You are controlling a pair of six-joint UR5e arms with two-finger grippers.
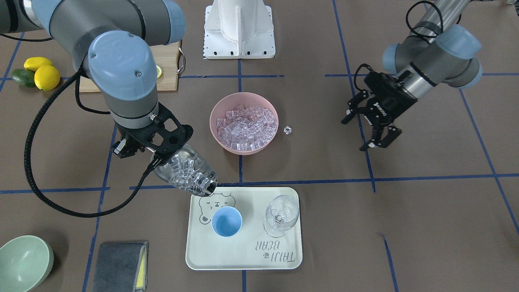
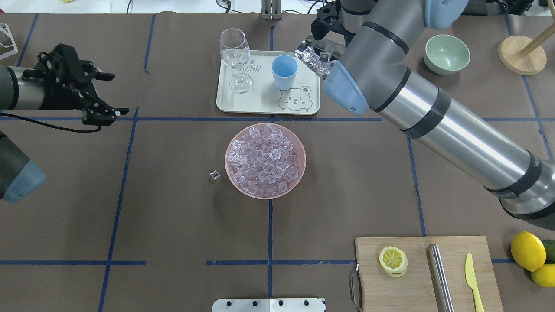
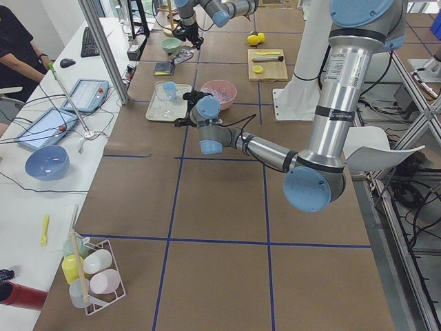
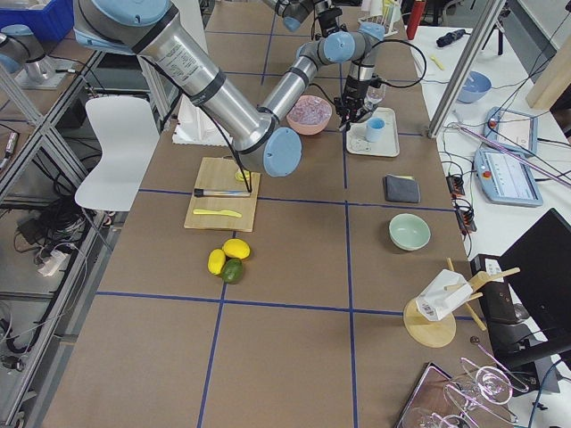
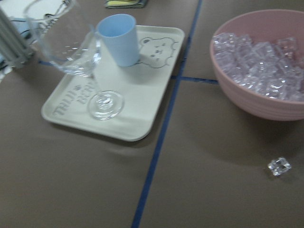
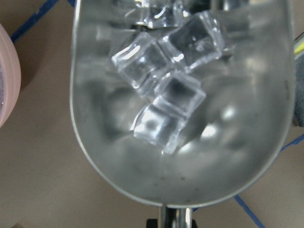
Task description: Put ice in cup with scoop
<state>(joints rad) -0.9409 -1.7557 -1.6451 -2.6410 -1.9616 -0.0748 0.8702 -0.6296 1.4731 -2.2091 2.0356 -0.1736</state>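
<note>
Task is part done. The right gripper is clamping the handle of the scoop, which is carrying a load of ice over the corner of the tray, near the cup but not above it. The cup is standing on the tray, showing a bare bottom; the pour is judged outstanding. The left gripper is hanging well apart, jaws spread wide, holding nothing. The right wrist view is showing single cubes lying in the trough; the front and top views are showing the cup's interior.
</note>
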